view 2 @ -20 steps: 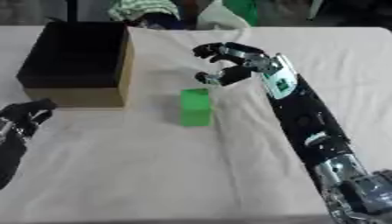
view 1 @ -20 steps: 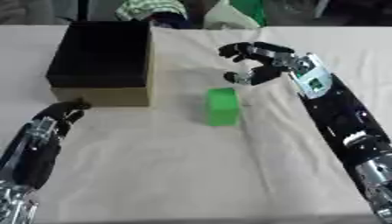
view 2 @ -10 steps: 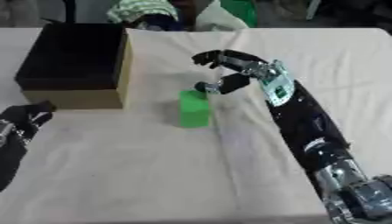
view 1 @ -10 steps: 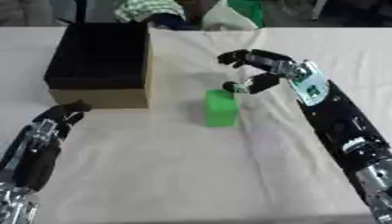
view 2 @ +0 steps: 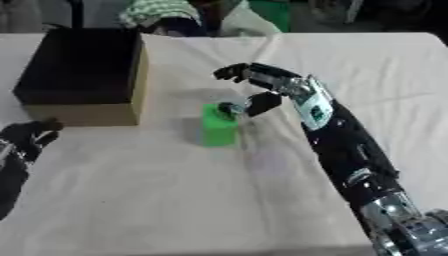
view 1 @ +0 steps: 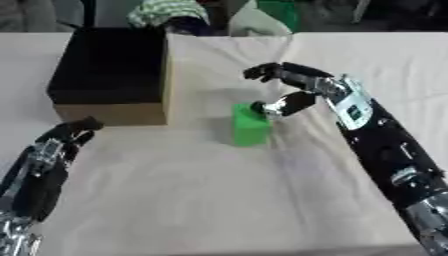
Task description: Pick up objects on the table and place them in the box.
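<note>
While the green block (view 1: 250, 125) is standing upright on the cloth-covered bench (view 1: 219, 200) just right of the box (view 1: 109, 75), the right hand (view 1: 293, 87) is hovering over the block's top with its fingers (view 1: 262, 71) spread wide and the thumb touching or nearly touching the upper right edge, gripping nothing yet. That spread is probably leaving room to straddle the block before closing. Near the box's front left corner, the left hand (view 1: 57, 145) is idling, its fingers curled on nothing.
</note>
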Robot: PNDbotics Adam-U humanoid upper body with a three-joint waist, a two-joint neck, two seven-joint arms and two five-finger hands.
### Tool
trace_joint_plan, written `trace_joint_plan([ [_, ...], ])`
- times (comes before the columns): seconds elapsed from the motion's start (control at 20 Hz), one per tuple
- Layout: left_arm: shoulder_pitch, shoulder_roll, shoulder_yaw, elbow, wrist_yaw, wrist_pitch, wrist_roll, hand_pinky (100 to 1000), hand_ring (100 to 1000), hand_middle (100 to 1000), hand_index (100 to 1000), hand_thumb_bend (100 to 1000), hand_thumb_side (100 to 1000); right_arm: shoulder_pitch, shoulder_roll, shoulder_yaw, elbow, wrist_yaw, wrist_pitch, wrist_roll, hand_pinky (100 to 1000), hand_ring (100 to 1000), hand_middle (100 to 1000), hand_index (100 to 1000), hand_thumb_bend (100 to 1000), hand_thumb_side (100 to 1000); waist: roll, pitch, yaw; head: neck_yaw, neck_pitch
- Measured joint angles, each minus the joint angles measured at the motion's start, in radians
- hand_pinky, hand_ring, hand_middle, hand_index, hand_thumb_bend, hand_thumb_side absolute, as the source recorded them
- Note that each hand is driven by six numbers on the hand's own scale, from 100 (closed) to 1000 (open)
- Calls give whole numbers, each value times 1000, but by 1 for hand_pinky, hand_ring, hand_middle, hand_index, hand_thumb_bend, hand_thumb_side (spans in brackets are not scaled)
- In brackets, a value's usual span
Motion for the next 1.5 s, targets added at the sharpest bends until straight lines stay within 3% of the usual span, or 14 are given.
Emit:
trace_joint_plan([
  [0.6, 0, 0, 0, 0, -1, 0, 0, 1000, 996, 718, 745, 100, 836, 28, 0, 68, -80, -27, -5, -5, 898, 930, 894, 974, 353, 580, -5, -2, -4, -3, 0],
  [1.5, 1, 0, 0, 1, -1, 0, 0, 1000, 995, 718, 746, 100, 836, 59, 1, 128, -112, 32, -5, -5, 892, 926, 890, 968, 408, 592, -6, -6, -5, -9, 0],
])
